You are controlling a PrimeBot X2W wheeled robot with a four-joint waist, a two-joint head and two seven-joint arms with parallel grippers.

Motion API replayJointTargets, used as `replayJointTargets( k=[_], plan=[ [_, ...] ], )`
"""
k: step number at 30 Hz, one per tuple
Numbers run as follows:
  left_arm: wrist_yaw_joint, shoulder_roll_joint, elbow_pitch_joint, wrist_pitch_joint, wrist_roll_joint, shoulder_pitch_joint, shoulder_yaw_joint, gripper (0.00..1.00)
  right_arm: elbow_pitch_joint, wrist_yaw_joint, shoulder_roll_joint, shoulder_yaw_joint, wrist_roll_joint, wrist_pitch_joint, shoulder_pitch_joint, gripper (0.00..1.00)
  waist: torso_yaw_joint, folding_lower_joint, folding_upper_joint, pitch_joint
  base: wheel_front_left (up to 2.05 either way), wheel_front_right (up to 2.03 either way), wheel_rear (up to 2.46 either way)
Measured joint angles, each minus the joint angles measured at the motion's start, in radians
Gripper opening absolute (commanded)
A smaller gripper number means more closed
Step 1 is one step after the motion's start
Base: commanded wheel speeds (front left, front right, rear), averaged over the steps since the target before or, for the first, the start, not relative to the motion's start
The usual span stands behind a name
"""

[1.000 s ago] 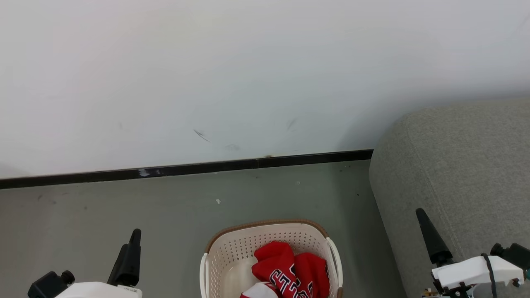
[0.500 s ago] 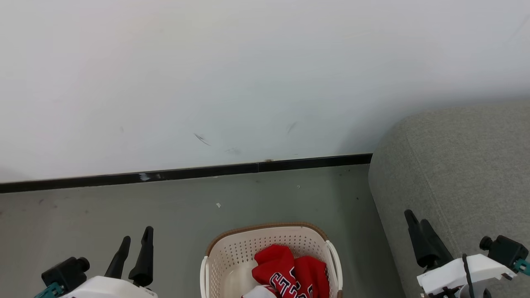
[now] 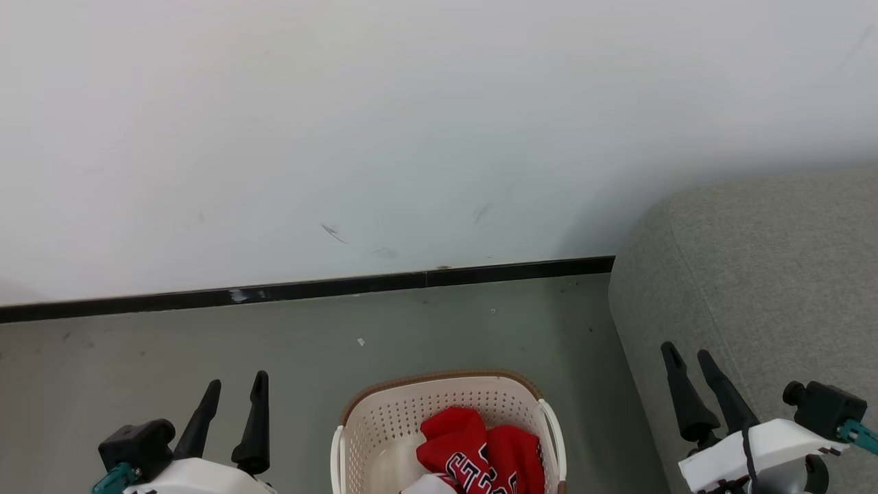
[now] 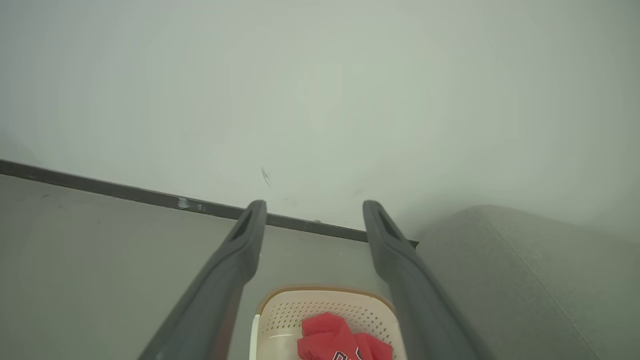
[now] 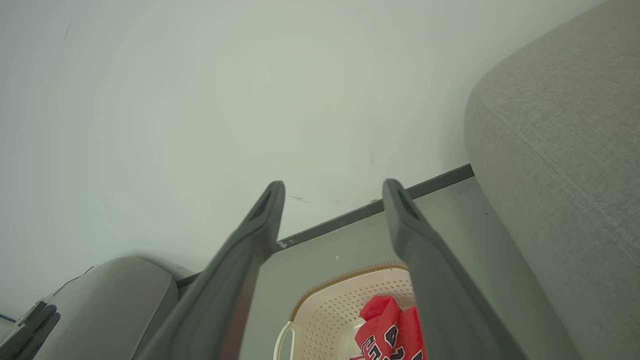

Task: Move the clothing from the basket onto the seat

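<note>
Red clothing (image 3: 480,449) in the basket (image 3: 384,412), on the floor (image 3: 206,336) beside the seat (image 3: 754,261).
Left gripper (image 3: 238,381) and right gripper (image 3: 686,351) both spread wide, gripping nothing.

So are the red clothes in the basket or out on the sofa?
In. The clothing lies crumpled inside the basket, below its brown rim; the basket stands on the floor beside the seat.

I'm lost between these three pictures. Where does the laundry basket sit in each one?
Head view: the basket is at bottom centre, cut off by the lower edge.
Left wrist view: basket at bottom centre, also cut off.
Right wrist view: basket at the bottom, slightly right of centre.
Shared landmark: the black baseboard running along the wall behind the basket.
</note>
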Motion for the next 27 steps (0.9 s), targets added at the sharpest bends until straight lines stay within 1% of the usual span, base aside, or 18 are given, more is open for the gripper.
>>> replayJointTargets(
  k=[16,27],
  plan=[
    [0.058,0.008,-0.036,-0.061,0.206,0.001,-0.026,1.0,-0.035,0.0,0.0,0.012,-0.24,-0.048,0.001,1.0,-0.005,-0.001,0.0,0.0,0.0,0.0,0.0],
    [0.076,0.008,-0.036,-0.1,0.318,0.001,-0.048,1.0,-0.057,0.0,0.0,0.023,-0.404,-0.082,0.02,1.0,-0.011,-0.0011,0.0,0.0,0.0,0.0,0.0]
  ],
)
